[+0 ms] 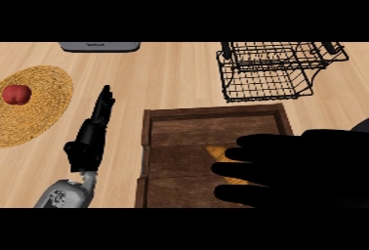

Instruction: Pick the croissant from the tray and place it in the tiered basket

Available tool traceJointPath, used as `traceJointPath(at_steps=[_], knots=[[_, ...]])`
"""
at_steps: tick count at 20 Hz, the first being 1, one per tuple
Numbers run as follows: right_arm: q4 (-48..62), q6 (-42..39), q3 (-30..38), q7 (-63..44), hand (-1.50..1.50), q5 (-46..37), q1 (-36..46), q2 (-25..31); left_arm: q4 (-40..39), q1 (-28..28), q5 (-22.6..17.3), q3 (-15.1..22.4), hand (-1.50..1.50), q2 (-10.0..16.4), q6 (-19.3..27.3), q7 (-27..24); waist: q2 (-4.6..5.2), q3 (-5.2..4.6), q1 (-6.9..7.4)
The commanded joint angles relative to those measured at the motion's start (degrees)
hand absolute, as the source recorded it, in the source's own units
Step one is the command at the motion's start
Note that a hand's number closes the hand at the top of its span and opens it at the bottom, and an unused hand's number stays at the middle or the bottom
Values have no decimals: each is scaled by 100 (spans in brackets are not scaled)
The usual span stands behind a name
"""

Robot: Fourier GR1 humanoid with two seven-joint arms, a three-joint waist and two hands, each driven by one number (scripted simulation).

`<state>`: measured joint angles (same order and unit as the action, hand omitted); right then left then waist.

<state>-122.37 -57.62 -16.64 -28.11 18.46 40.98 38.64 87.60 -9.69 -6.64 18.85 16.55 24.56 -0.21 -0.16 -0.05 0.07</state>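
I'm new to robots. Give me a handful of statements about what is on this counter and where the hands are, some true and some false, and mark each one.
1. The croissant lies in the wooden tray, partly hidden by the right hand. True.
2. The croissant is already in the wire basket. False: it is in the tray.
3. A red apple sits on the woven mat at the left. True.
4. The left hand is curled round the apple. False: it stands apart from the apple, over the counter left of the tray, its fingers straight.
5. The basket stands left of the tray. False: it stands beyond the tray's far right corner.
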Motion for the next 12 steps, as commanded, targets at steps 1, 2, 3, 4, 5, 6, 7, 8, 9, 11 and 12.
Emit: traceJointPath(at_steps=[1, 2, 3, 4, 5, 6, 7, 8, 9, 11, 12], knots=[[-124, -223, -345, -466, -150, -68, 13, -61, -16, -381, 60, -161, 0, -55, -57, 398, 4, 0, -17], [-142, -31, -696, -802, -150, -143, 116, -195, -182, -182, 61, -131, 0, -123, -117, 59, 3, -4, -9], [-228, -277, -427, -642, -150, -171, 26, -37, 140, -36, 291, 77, 0, -192, 91, 283, 0, 1, 0], [-268, -204, -610, -769, -150, -338, -131, -127, 176, -65, 188, -74, 0, -112, -55, 215, 2, 1, 0], [-499, -347, -601, -617, -150, -552, -422, -76, 363, 237, 248, 34, 0, -159, 18, 119, 2, 5, 8], [-109, -352, -561, -851, -150, -180, 33, 0, 174, 24, 197, -121, 0, -79, -135, 186, 3, -1, 5], [-253, -567, -453, -568, -150, -539, -219, 5, -137, -161, 164, -227, 0, -191, -164, 60, 17, 3, -11], [-544, -494, -611, -637, -150, -696, -555, 4, 24, -41, 32, -354, 0, -17, -363, 11, 11, 4, -15], [-189, -842, -138, -212, -150, -749, -511, 149, 250, 125, 439, 38, 0, -325, 87, 206, 16, 8, 14], [-499, -730, -179, -426, -150, -809, -549, 165, 156, -99, 232, -261, 0, -125, -243, 399, 9, 6, -17], [-411, -872, -185, -226, -150, -1163, -522, 3, 61, -28, 287, -185, 0, -202, -275, 257, 20, 8, 7]])
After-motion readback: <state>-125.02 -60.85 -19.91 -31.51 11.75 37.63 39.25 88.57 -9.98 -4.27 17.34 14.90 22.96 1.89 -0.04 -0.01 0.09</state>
